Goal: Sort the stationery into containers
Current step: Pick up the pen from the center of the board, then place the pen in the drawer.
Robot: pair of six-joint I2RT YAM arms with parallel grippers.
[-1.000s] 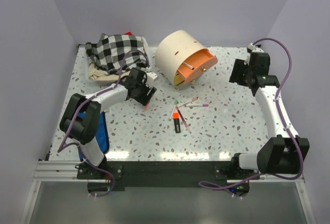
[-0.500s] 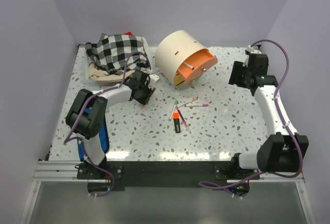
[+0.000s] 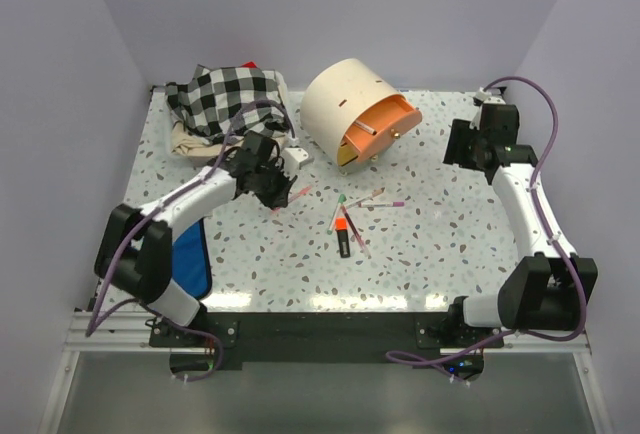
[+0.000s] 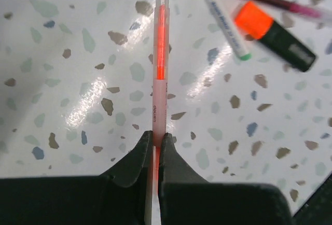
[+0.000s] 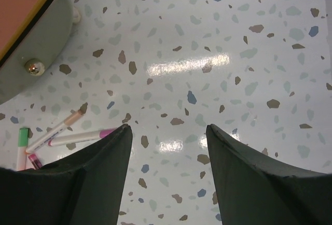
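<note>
Cannot see lower end of pink pen [image 4: 161, 54], buried in left gripper [image 4: 155, 142], pinched tight on it, front-left of cream cabinet [image 3: 340, 99]. Right gripper [image 5: 168, 131] spread apart, right of cabinet

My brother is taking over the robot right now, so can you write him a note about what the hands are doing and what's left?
Left gripper: shut on the thin pink pen.
Right gripper: open, holding nothing, over the table right of the cabinet.
Things: cream drum cabinet at the back, one orange drawer pulled out; orange highlighter and other pens lie mid-table.
Done: one pen gripped; the drawer has a pen in it.
Left: put that pen in the drawer, then the rest.
</note>
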